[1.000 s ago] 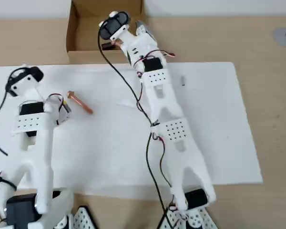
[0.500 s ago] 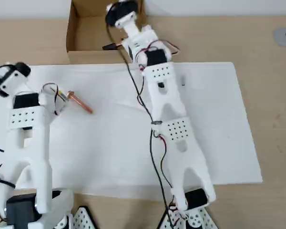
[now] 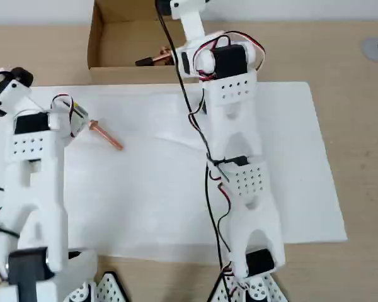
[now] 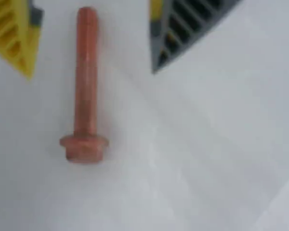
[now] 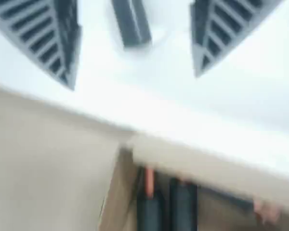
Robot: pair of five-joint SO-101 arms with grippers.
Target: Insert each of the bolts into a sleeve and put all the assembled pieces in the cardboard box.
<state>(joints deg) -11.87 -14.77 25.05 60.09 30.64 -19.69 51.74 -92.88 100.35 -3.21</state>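
Observation:
A copper bolt (image 3: 106,135) lies on the white mat (image 3: 151,201). My left gripper (image 3: 80,117) is at its head end. In the left wrist view the bolt (image 4: 85,86) lies flat between the spread fingers of the left gripper (image 4: 91,70), untouched. My right gripper (image 5: 135,77) is open above the mat, with a dark sleeve (image 5: 131,21) between its fingers. The cardboard box (image 3: 116,41) stands at the back and holds assembled pieces (image 3: 154,58). In the right wrist view the box wall (image 5: 207,154) shows with the pieces (image 5: 183,204) behind it.
The right arm (image 3: 233,126) stretches up the middle of the mat to the box's front right corner. The left arm (image 3: 34,163) runs along the mat's left side. Bare wooden table (image 3: 353,126) lies to the right, with a grey disc (image 3: 375,47) at the far right.
The right arm's wrist has swung right, off the box's front wall and back over the mat. The left arm has shifted left and forward, keeping its gripper beside the bolt.

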